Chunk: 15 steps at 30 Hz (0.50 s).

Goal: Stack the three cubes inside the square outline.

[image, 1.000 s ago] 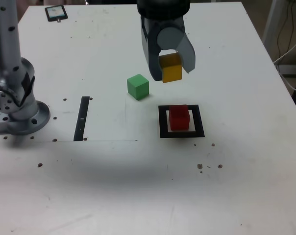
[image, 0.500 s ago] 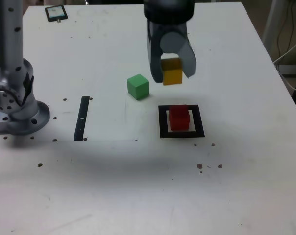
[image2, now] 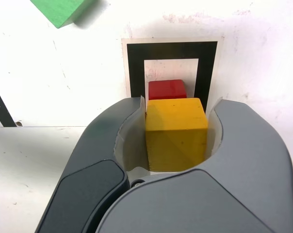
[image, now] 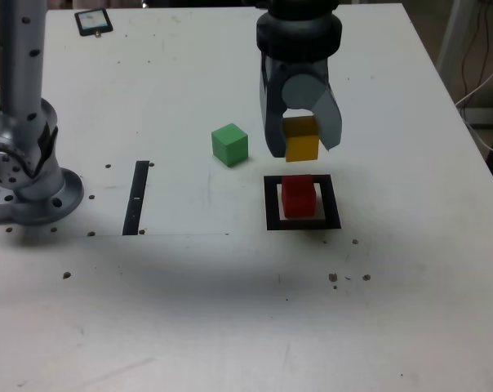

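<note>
Nearest in the exterior view is the bare front stretch of the pale table [image: 189, 327], dotted with small dark marks; beyond it lies the square outline [image: 273, 204], black around an off-white centre, with the red cube [image: 299, 196] standing inside it; toward the exterior view's left, apart from the outline, runs a narrow black strip [image: 136, 198], and further left stands a grey post on a round base [image: 46, 200]. The jaws are clamped on the yellow cube [image: 301, 139], holding it in the air, apart from the table; in the wrist view it partly hides the red cube. The green cube [image: 230, 145] sits on the table, outside the outline, farther back and to the exterior view's left of the red one; a small dark-framed panel [image: 92, 22] lies near the far left corner.
</note>
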Available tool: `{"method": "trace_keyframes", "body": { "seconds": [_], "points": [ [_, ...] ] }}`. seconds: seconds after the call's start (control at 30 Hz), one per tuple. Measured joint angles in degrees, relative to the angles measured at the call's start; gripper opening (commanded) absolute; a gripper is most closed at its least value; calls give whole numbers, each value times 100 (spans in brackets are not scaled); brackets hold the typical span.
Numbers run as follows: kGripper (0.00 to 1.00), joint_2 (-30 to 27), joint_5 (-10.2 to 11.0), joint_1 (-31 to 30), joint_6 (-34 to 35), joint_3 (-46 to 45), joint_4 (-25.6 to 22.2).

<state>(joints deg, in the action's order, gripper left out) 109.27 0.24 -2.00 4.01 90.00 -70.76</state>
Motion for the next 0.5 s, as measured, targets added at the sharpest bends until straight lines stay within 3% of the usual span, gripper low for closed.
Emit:
{"method": "trace_keyframes", "body": {
  "seconds": [0.5],
  "points": [
    [23,412,129,-252,323,-223,339]
  ]
}}
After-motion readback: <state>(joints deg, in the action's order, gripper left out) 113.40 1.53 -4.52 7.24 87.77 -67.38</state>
